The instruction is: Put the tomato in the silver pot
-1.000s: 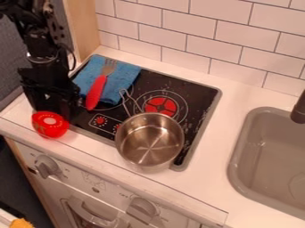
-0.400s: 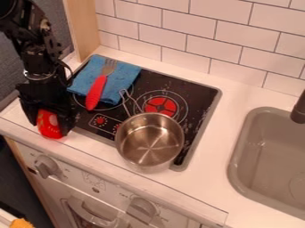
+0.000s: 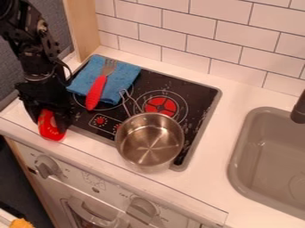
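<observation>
red tomato (image 3: pixel 51 131) sits gripped in the black claw (image 3: pixel 50 124)

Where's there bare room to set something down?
The white counter is bare between the stovetop and sink. Crowded: the stovetop's other end, with gripper at tomato, fork on towel, pot nearby.

1. This is a kitchen, apparently a toy one, with a pale counter (image 3: pixel 232 100) against a white tiled wall (image 3: pixel 173 33).
2. A black cooktop (image 3: pixel 199 95) with a red burner (image 3: pixel 161 106) carries part of the silver pot (image 3: pixel 149 142).
3. A grey sink (image 3: pixel 236 167) sits in the counter, a dark faucet (image 3: pixel 299 109) at its edge.
4. Knobs (image 3: pixel 143 208) line the white front panel (image 3: pixel 95 180) above an oven-style handle (image 3: pixel 89 217).
</observation>
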Motion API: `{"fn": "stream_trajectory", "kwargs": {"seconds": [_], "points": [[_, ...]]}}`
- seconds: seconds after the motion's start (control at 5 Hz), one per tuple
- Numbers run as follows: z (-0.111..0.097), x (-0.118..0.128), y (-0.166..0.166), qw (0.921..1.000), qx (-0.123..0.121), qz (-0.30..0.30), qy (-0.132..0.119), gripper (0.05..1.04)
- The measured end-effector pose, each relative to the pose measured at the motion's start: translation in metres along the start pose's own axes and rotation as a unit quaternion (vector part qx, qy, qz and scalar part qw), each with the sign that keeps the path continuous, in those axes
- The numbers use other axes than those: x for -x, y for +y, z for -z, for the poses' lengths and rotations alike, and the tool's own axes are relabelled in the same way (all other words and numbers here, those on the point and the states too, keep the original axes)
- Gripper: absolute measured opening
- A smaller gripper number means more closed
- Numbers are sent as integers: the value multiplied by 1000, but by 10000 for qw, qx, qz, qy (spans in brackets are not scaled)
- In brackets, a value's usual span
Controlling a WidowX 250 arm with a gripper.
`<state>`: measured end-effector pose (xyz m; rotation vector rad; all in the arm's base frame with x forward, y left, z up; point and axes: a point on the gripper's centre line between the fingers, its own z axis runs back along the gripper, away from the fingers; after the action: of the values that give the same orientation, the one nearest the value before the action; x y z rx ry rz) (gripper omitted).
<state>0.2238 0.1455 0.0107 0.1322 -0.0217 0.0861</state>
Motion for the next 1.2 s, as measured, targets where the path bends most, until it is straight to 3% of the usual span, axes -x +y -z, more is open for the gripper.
{"fn": "stream_trajectory", "kwargs": {"seconds": [0.2, 0.4, 0.6, 0.8, 1.0, 1.2], "points": [[-3, 3, -6, 10000, 32, 9, 53, 653], [-36, -6, -45, 9991, -82, 414, -44, 590], [-66, -14, -90, 9952, -127, 898, -365, 590], [-74, -15, -135, 9892, 5, 1374, -508, 590], [-73, -23, -164, 9856, -28, 1600, -543, 590], [-64, -33, -170, 9863, -28, 1581, -468, 640]]}}
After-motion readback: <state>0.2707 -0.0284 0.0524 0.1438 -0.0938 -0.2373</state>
